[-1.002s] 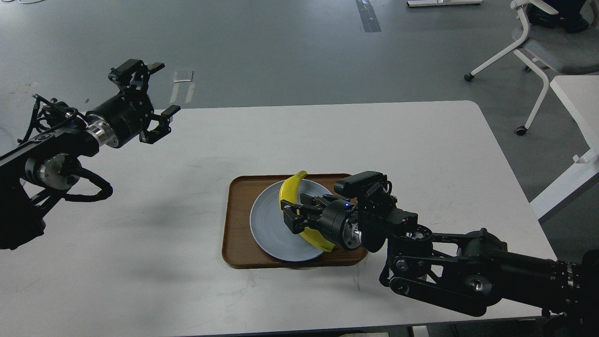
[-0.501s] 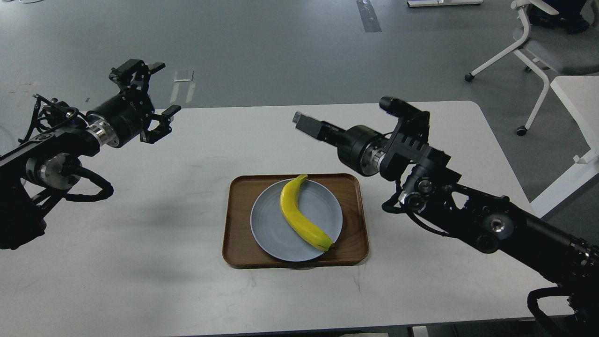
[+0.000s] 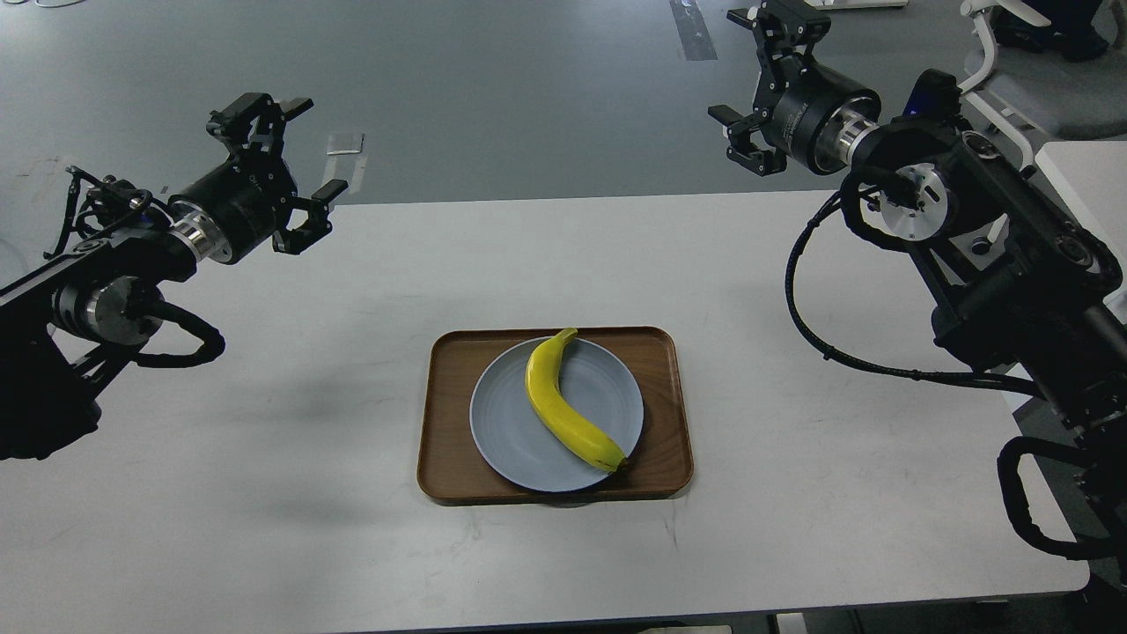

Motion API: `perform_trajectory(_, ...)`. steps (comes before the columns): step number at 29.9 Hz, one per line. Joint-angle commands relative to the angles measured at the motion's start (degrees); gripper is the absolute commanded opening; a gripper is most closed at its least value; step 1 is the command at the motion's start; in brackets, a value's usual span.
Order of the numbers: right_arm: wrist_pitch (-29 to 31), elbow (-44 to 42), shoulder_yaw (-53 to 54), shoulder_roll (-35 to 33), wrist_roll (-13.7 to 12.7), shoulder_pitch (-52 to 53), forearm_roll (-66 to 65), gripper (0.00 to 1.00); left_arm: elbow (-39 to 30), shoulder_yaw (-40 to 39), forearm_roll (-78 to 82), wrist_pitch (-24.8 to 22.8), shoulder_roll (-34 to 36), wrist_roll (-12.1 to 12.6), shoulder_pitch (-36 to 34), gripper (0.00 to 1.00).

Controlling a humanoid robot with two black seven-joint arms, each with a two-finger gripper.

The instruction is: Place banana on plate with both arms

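The yellow banana (image 3: 566,403) lies diagonally across the pale blue-grey plate (image 3: 511,423), its dark tip at the plate's lower right rim. The plate sits in a brown wooden tray (image 3: 449,414) in the middle of the white table. My left gripper (image 3: 295,154) is open and empty, held high over the table's far left edge. My right gripper (image 3: 762,84) is open and empty, raised high beyond the table's far right edge. Both are far from the banana.
The white table (image 3: 264,440) spreads around the tray. A white-framed office chair (image 3: 1012,79) stands at the far right on the grey floor. Another white table edge (image 3: 1083,194) shows at the right. My right arm's black cables (image 3: 836,352) hang over the table's right side.
My right gripper let go of the banana on the plate, then rose and swung away to the far right. The banana settled flat. My left gripper shifted slightly up.
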Motion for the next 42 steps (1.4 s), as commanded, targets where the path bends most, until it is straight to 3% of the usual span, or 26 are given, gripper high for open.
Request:
perform_trajectory(1,0.2,-0.7,0.0,1.3,2.9,-1.4,0.0,1.00,0.0,-0.3,-0.6,1.2,-1.1,0.3,0.3,0.98)
perform_trajectory(16,-0.1,-0.7,-0.4,3.8,3.0,-3.7,-0.9,1.00,0.6,-1.0,-0.9,3.1,-4.8,0.7,1.2,0.98)
perform_trajectory(20,-2.5,-0.7,-0.7,5.8,3.0,-4.1,-3.0,1.00,1.2,-1.0,-0.9,4.0,-5.5,0.6,1.2,0.98)
perform_trajectory(42,-3.8,4.9,-0.1,8.4,3.0,-10.7,-3.9,1.00,1.1,-3.2,-0.9,4.0,-4.8,0.3,1.5,0.98)
